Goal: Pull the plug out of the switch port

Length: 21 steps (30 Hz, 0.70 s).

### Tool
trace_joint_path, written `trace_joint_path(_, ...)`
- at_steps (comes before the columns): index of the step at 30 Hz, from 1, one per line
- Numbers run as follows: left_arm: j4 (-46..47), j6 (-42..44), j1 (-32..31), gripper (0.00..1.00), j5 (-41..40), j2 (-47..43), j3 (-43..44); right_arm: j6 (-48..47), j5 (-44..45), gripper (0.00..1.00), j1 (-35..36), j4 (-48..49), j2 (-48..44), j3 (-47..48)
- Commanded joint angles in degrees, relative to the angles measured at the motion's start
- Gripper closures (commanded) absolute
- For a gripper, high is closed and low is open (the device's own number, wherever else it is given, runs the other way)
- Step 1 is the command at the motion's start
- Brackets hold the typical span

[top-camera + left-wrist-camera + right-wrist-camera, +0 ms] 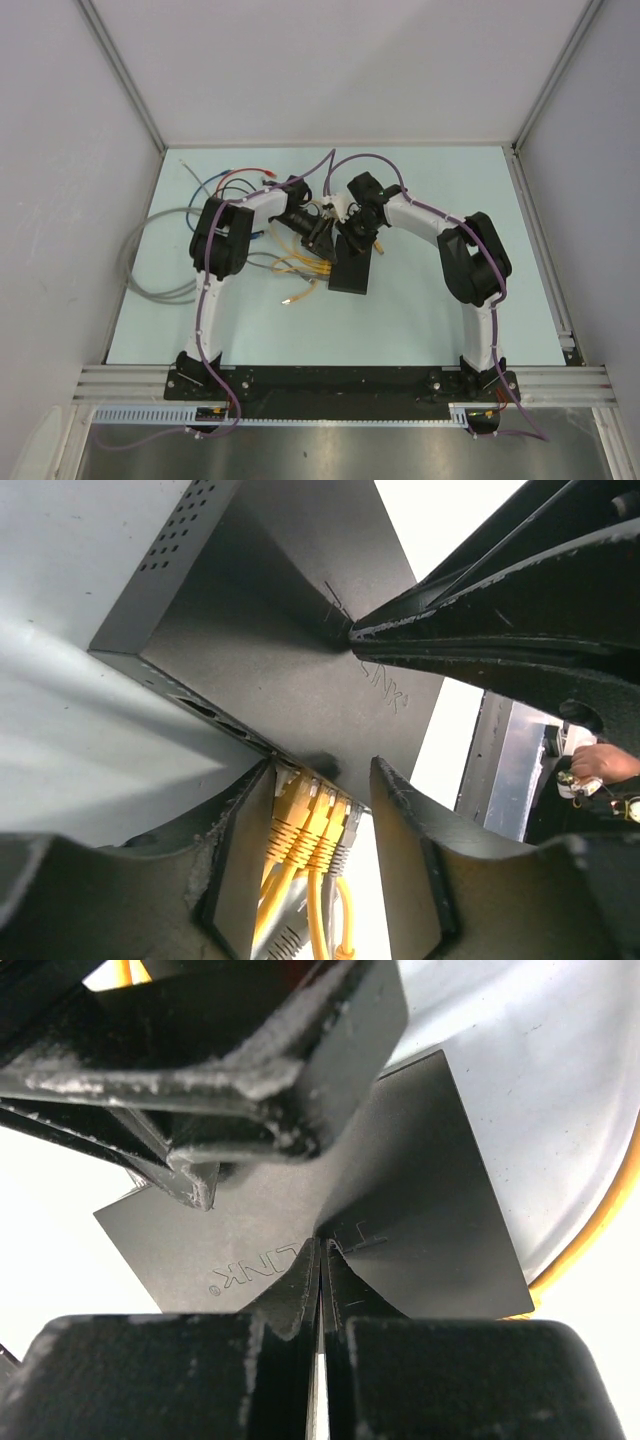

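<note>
The switch (pixel 352 272) is a flat black box lying mid-table. In the left wrist view its top (pixel 290 630) fills the middle, and three yellow plugs (pixel 305 815) and a grey plug (pixel 345 835) sit side by side in the sockets on its near edge. My left gripper (pixel 318 810) is open with one finger on each side of this row of plugs; a gap shows beside the grey plug. My right gripper (pixel 322 1250) is shut and empty, its tips resting on the switch top (pixel 420 1220) by the embossed logo. It also shows in the left wrist view (pixel 420 630).
Yellow cables (pixel 300 272) trail left from the switch. A thick grey cable (pixel 150 262) and thin blue and red wires (pixel 232 180) lie at the left of the table. Enclosure walls stand on three sides, and an aluminium rail (pixel 330 378) runs along the near edge.
</note>
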Motion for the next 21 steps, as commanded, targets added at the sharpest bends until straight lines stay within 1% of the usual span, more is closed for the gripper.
trace_joint_path(1, -3.24, 3.88, 0.39, 0.51, -2.97, 1.81, 1.41, -2.05, 5.35, 1.00, 0.65, -4.39, 5.42, -4.19)
trace_joint_path(5, -5.35, 6.16, 1.89, 0.54, -2.70, 2.77, 2.65, -2.14, 5.26, 1.00, 0.21, -4.83, 4.81, -4.27)
trace_joint_path(6, -7.10, 7.47, 1.98, 0.54, -2.70, 3.65, 3.78, -2.22, 5.26, 1.00, 0.21, -4.75, 4.63, -4.27)
trace_joint_path(7, -11.99, 8.97, 1.98, 0.55, -2.44, 4.70, 7.10, -2.22, 5.18, 1.00, 0.21, -4.83, 4.54, -4.36)
trace_joint_path(8, -14.04, 11.33, 1.98, 0.57, -1.92, 6.89, 8.61, -2.22, 5.18, 1.00, 0.21, -4.92, 4.54, -4.45)
trace_joint_path(10, -16.95, 12.23, 1.98, 0.60, -1.48, 8.22, 11.16, -2.22, 5.18, 1.00, 0.29, -4.92, 4.45, -4.45)
trace_joint_path(11, -16.79, 12.23, 1.89, 0.63, -1.30, 8.40, 11.18, -2.22, 5.18, 1.00, 0.38, -5.01, 4.36, -4.45)
trace_joint_path(17, -14.41, 10.56, 1.80, 0.69, -1.04, 7.88, 10.12, -2.31, 5.53, 1.00, 0.47, -4.92, 4.10, -4.71)
trace_joint_path(21, -13.54, 9.95, 1.36, 0.71, -2.17, 7.79, 9.42, -2.31, 5.53, 1.00, 0.56, -4.83, 4.10, -4.71)
